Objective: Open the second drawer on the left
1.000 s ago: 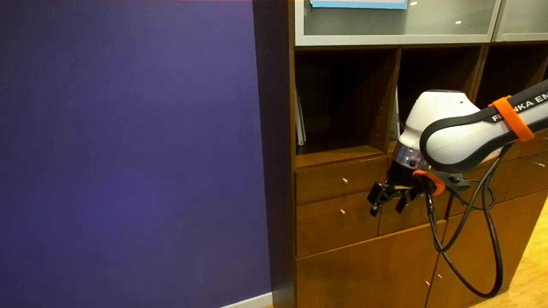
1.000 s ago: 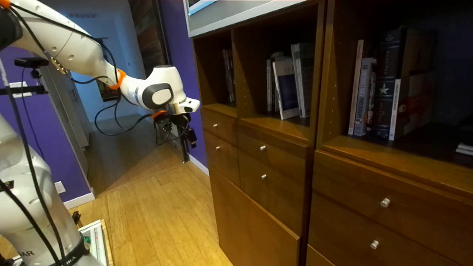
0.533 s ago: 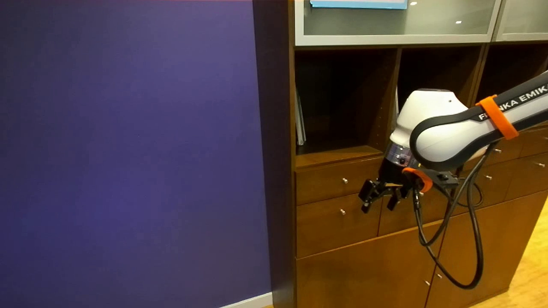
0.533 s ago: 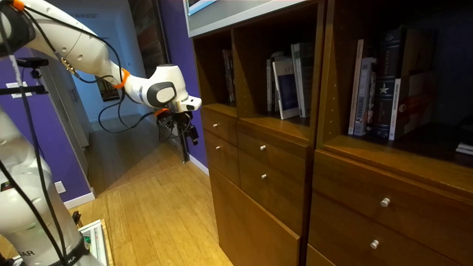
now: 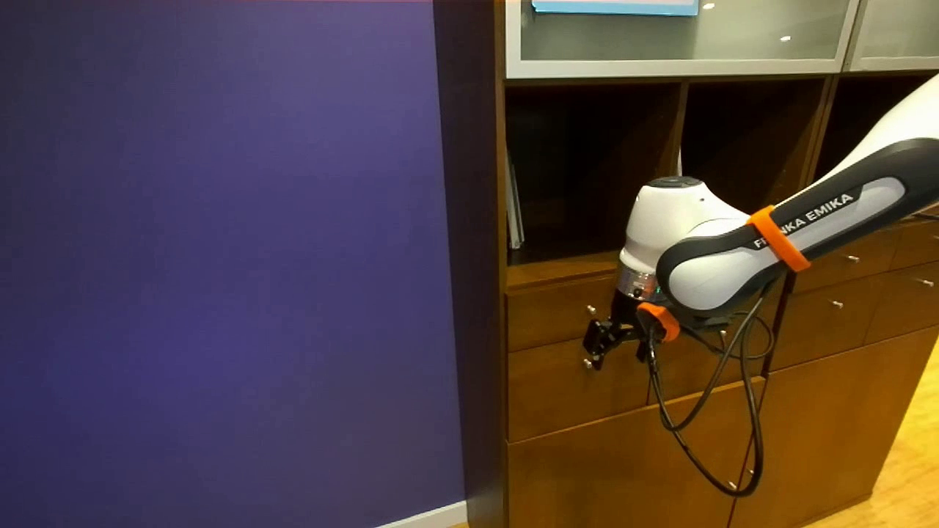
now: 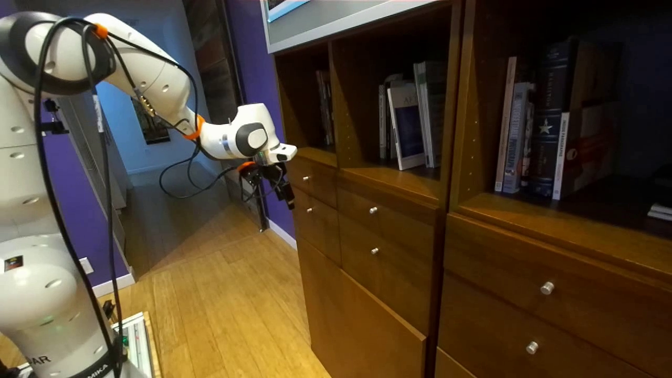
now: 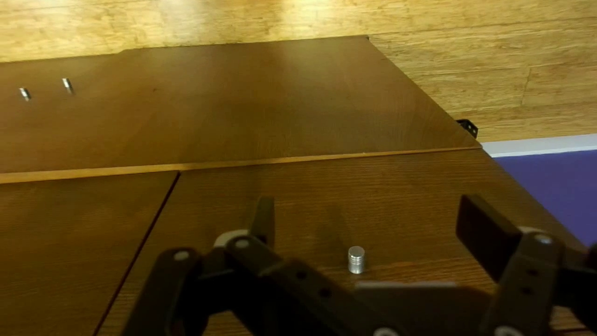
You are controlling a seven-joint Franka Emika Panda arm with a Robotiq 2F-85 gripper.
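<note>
The second drawer (image 5: 565, 400) is the lower drawer in the leftmost column, with a brown wood front, and it is shut. It also shows in an exterior view (image 6: 321, 231) and in the wrist view (image 7: 326, 200). Its round metal knob (image 7: 356, 260) appears between my spread fingers in the wrist view; it also shows in both exterior views (image 5: 587, 364) (image 6: 309, 209). My gripper (image 7: 368, 219) is open and empty, tilted downward in front of the drawer. In both exterior views (image 5: 621, 358) (image 6: 290, 202) it is close to the knob. I see no contact with it.
The upper drawer (image 5: 550, 319) with its own knob is just above. A plain brown cabinet door (image 5: 616, 469) lies below. Open cubbies (image 5: 587, 169) with books are higher up. More drawers (image 6: 388, 262) stand alongside. A purple wall (image 5: 235, 257) borders the cabinet.
My arm has moved toward the leftmost drawers, bringing the gripper closer to the lower drawer's knob. The gripper is more nearly upright. The drawers have not moved.
</note>
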